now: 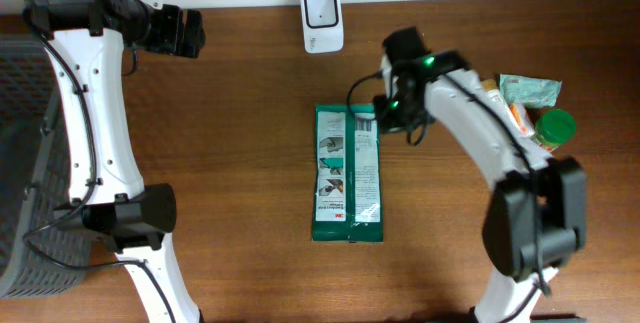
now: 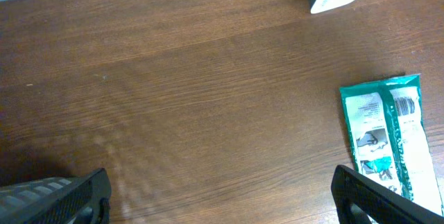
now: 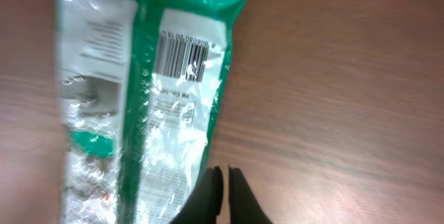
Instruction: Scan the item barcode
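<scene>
My right gripper (image 3: 222, 186) is pinched closed on nothing, the green packet (image 3: 139, 113) just left of its tips, its barcode (image 3: 184, 57) ahead; my left gripper (image 2: 220, 186) gapes wide, empty.

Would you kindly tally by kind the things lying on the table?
Packets: 2, a green packet and a pale pouch
White scanner: 1
Green-capped bottle: 1
Orange item, partly hidden: 1
Total: 5

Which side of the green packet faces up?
Barcode side up: the packet lies flat, barcode showing in the right wrist view.
</scene>
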